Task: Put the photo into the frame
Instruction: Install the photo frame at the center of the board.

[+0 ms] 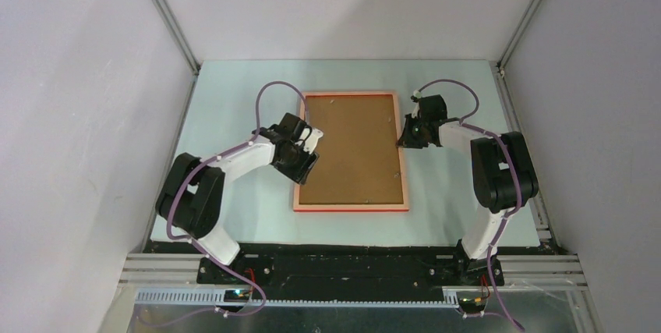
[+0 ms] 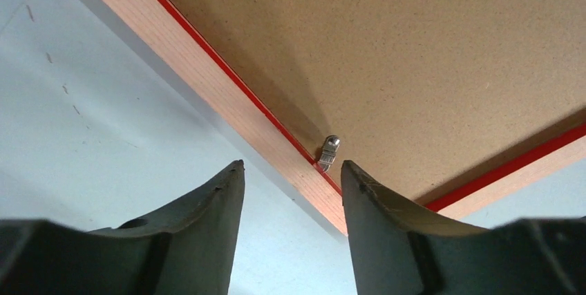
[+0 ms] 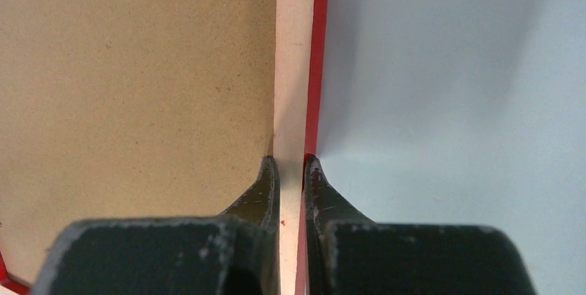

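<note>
Nearly done, you'd judge: the frame [image 1: 351, 207] lies face down mid-table, backing board [image 1: 351, 146] seated, photo out of sight. Your right gripper [image 3: 290, 160] pinches its right rail; your left gripper [image 2: 291, 167] gapes empty at a metal tab [image 2: 329, 151], likely still to secure.

Left end effector [image 2: 290, 174] fingers apart, pointing down; right end effector [image 3: 291, 164] pinched on frame [image 3: 291, 67] edge.

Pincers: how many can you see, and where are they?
2. The left pincer stands open at the left edge of the frame, by a small metal clip. The right pincer is shut on the frame's right edge. None looks hidden.
</note>
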`<action>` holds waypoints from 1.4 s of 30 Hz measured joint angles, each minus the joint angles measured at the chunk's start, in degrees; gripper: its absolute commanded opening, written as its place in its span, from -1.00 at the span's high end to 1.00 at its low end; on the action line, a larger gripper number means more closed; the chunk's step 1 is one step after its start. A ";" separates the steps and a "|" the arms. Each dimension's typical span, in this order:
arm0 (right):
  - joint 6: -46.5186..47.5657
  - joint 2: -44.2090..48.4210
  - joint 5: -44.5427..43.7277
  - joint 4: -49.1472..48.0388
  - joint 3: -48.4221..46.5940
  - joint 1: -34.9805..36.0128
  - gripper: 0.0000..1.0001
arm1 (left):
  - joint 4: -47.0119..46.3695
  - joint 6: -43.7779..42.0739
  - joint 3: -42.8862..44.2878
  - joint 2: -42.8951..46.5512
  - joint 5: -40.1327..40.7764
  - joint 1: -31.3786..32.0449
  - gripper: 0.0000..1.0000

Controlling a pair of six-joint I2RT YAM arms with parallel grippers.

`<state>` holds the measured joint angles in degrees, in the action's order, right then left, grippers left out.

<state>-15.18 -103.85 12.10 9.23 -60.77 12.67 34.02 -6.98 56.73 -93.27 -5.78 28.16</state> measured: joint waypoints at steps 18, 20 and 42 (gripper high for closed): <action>0.22 -0.09 0.28 -0.20 0.02 -0.04 1.00 | -0.26 -1.07 -0.07 0.72 0.09 0.00 -0.33; 0.22 -0.09 0.28 -0.20 0.00 -0.04 1.00 | -0.26 -1.09 -0.07 0.70 0.11 0.00 -0.34; 0.22 -0.13 0.52 -0.22 0.00 -0.15 1.00 | -0.50 -1.03 -0.04 -1.46 2.03 1.51 0.02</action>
<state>-14.96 -103.98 12.62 9.02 -60.77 12.51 33.52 -8.01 56.69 -94.74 -3.75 29.67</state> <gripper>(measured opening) 0.087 0.536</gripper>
